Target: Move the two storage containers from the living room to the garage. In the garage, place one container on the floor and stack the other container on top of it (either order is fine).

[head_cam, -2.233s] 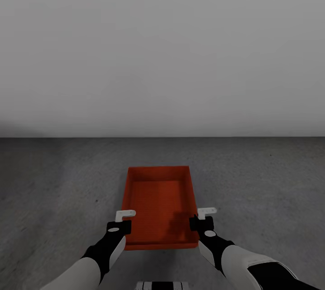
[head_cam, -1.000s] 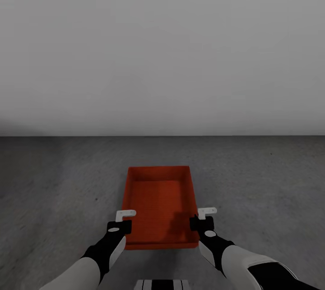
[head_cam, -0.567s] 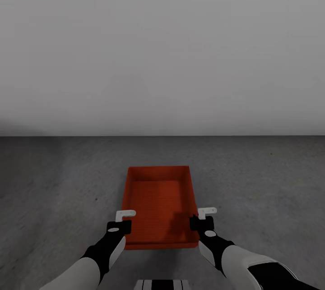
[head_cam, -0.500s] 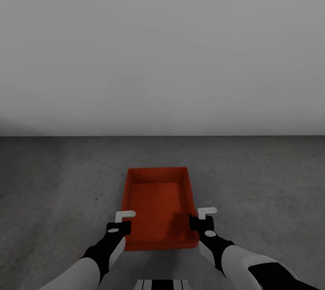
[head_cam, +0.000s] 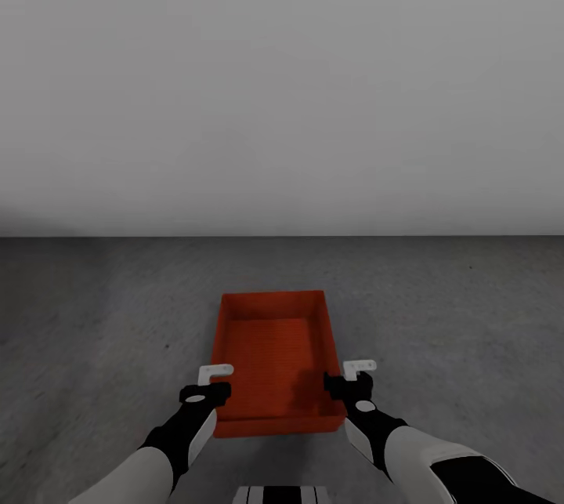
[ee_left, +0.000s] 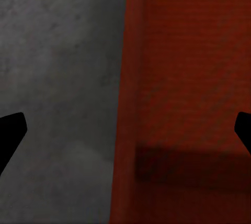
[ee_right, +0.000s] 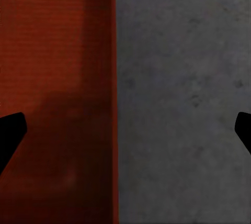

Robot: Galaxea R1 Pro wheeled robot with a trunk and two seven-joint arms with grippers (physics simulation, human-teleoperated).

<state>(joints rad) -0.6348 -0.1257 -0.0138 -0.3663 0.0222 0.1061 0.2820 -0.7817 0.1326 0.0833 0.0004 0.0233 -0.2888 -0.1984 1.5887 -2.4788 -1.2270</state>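
A red-orange storage container [head_cam: 274,355] lies flat on the dark grey concrete floor [head_cam: 102,331] of the garage, straight ahead of me. My left gripper [head_cam: 208,390] hovers at its near left wall and my right gripper [head_cam: 349,385] at its near right wall. Both are open. In the left wrist view the left gripper [ee_left: 125,135] straddles the container's wall [ee_left: 125,77] without touching it. The right wrist view shows the right gripper [ee_right: 125,135] spread the same way over the other wall [ee_right: 114,77]. I cannot tell whether another container lies underneath.
A plain white-grey wall [head_cam: 282,96] closes the room a short way beyond the container. Bare concrete stretches to both sides. My base's front edge [head_cam: 280,494] shows just below the container's near wall.
The container has dropped slightly and settled lower. Both grippers' jaws have spread wider at its side walls. The arms have otherwise stayed put.
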